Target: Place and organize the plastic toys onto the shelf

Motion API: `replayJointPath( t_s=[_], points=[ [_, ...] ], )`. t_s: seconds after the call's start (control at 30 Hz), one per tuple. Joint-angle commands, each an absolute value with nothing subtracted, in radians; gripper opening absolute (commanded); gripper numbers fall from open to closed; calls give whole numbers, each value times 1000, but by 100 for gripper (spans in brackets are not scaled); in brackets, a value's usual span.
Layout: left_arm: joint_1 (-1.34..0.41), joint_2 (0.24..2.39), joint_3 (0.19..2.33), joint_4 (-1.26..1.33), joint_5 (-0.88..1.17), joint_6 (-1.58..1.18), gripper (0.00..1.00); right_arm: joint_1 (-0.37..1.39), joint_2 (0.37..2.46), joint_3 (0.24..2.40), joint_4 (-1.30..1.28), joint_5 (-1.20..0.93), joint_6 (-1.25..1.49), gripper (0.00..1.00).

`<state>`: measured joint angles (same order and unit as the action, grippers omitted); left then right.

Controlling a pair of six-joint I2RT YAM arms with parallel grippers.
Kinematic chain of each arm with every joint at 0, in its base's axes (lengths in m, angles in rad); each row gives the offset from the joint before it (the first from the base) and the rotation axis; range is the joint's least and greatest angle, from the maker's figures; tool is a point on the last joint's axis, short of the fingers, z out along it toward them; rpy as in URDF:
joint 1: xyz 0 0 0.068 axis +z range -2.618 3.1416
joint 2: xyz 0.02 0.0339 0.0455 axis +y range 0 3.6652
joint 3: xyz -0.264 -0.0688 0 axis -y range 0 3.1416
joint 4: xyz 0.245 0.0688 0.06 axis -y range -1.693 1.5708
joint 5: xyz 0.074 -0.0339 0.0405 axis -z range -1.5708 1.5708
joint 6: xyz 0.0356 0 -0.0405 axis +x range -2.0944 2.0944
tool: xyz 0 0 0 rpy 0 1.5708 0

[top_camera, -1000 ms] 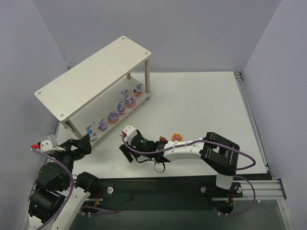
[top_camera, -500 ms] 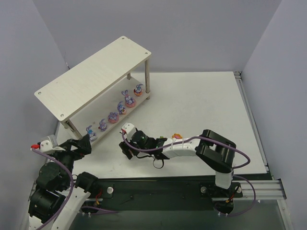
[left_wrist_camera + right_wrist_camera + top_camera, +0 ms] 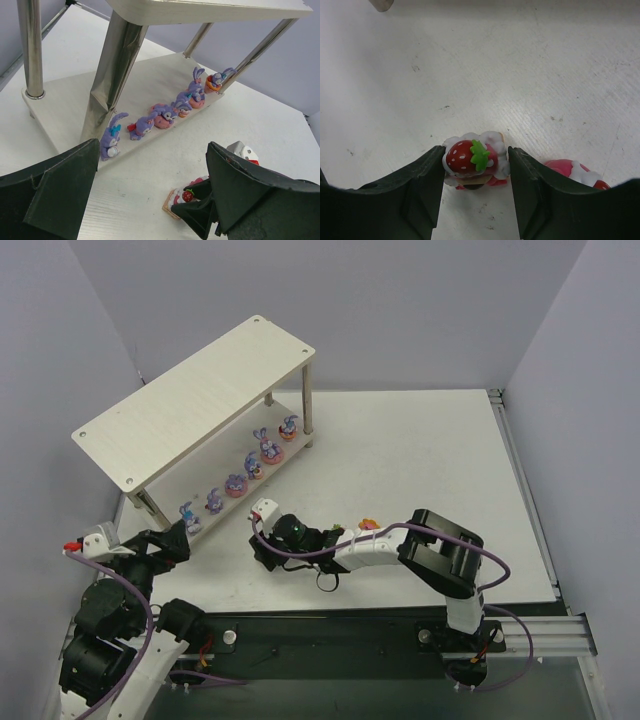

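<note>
The shelf [image 3: 190, 400] stands at the back left. Several purple bunnies [image 3: 250, 465] stand in a row along the front edge of its lower board [image 3: 75, 105]. My right gripper [image 3: 260, 553] reaches left across the table. Its jaws press both sides of a strawberry-topped toy cake [image 3: 465, 155] that rests on the table, also seen in the left wrist view [image 3: 186, 196]. A second pink toy [image 3: 572, 170] lies just outside the right finger. My left gripper [image 3: 180, 538] is open and empty, near the shelf's near end. An orange flower figure [image 3: 369, 525] lies beside the right forearm.
A shiny metal shelf leg [image 3: 30, 50] and another leg [image 3: 112, 70] stand close ahead of the left gripper. Grey walls close in the table at the left, back and right. The right arm [image 3: 400, 545] lies across the near middle of the table.
The right arm has stretched further left, bringing its gripper a little closer to the shelf. The left arm has not moved.
</note>
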<state>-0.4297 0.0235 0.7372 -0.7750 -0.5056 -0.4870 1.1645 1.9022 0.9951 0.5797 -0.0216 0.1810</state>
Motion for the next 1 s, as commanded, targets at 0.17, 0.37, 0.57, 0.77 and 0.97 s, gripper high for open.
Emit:
replayJointPath(
  t_s=[0.17, 0.37, 0.57, 0.77, 0.97],
  points=[
    [-431, 6, 749, -752, -523, -485, 97, 1192, 1804, 1071, 545, 87, 195, 0],
    [-431, 6, 776, -745, -569, -469, 97, 1193, 1706, 1225, 376, 130, 221, 0],
    [-431, 55, 857, -804, -661, -457, 97, 1186, 1683, 1428, 177, 161, 229, 0],
    [-433, 90, 884, -795, -634, -463, 97, 1134, 1713, 1632, 94, 123, 223, 0],
    [-433, 118, 903, -802, -635, -453, 97, 1115, 1781, 1842, 40, 114, 163, 0]
  ],
)
